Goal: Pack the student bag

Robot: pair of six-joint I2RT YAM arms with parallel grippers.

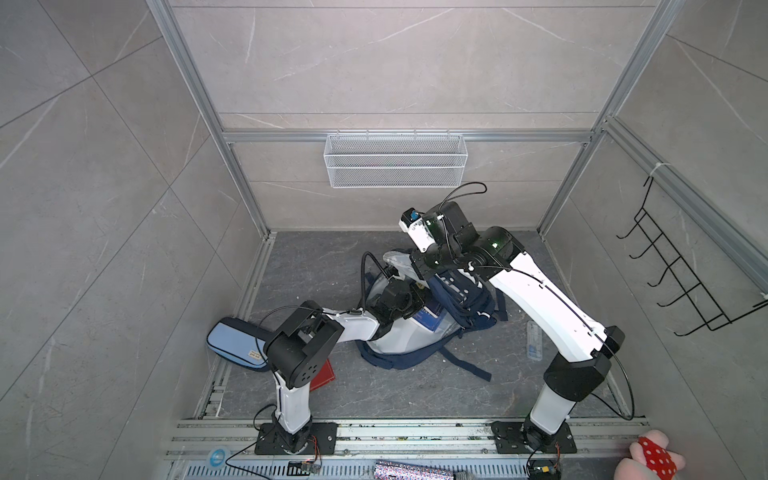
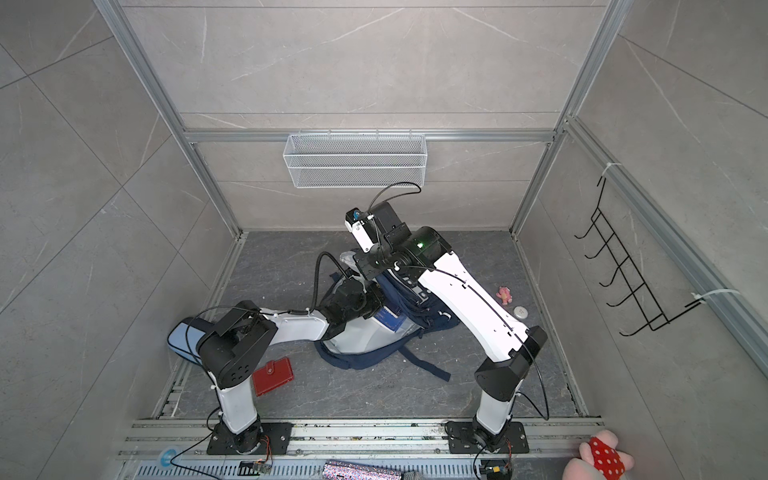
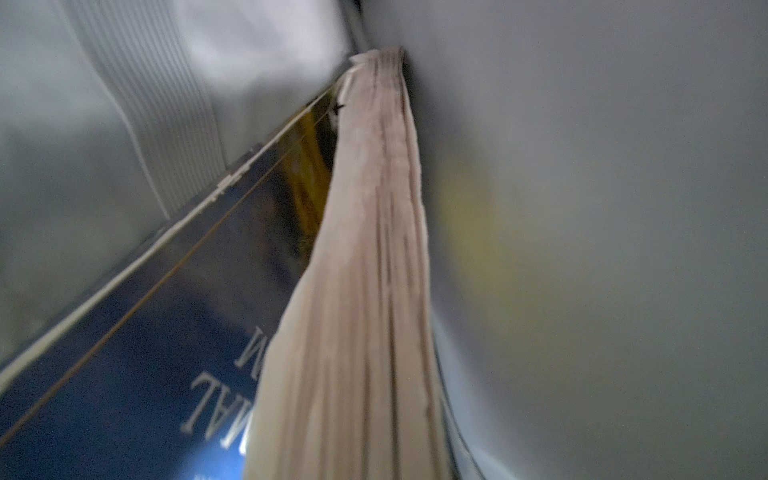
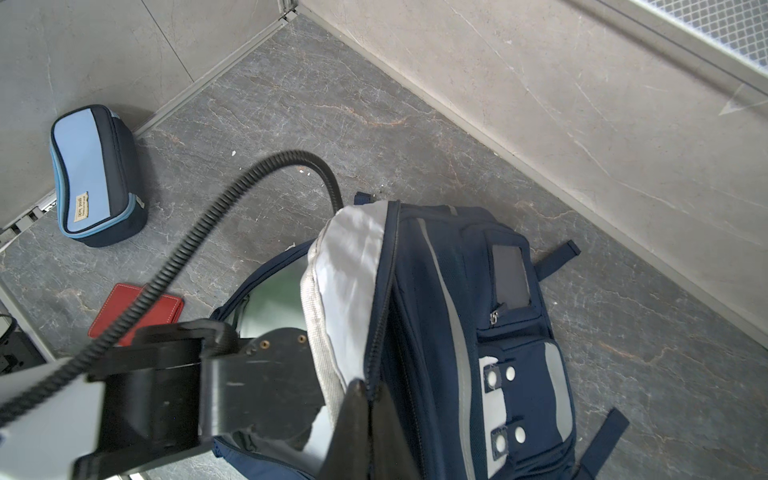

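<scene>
Left gripper is buried down in the open mouth of the student bag, so you can't see the fingers in any shot. It's closed down pretty much all the way, but whether it's pinching anything I honestly can't tell. Its wrist cam is just staring at a book from super close: dark blue cover, pale lettering, cream page edges, pale lining all round.

Ok, sweeping from the left: a light-blue pencil case sits by the left wall, partly hidden behind the left arm in both top views. Just near-right of it there's a flat red wallet on the floor, well apart from the bag. Then the bag itself, in the middle of the grey floor between the two arms, slumped with the main compartment gaping and the blue book showing inside it. Straps trail off toward the near right.

Right gripper is clamped tight on the bag's zip edge at the top of the opening, holding the pale-lined flap up.

Right of the bag there's a clear plastic thing lying on the floor. A small pink toy and a little white round thing are nearby, all apart from the bag. A black hook rack hangs on the right wall.
</scene>
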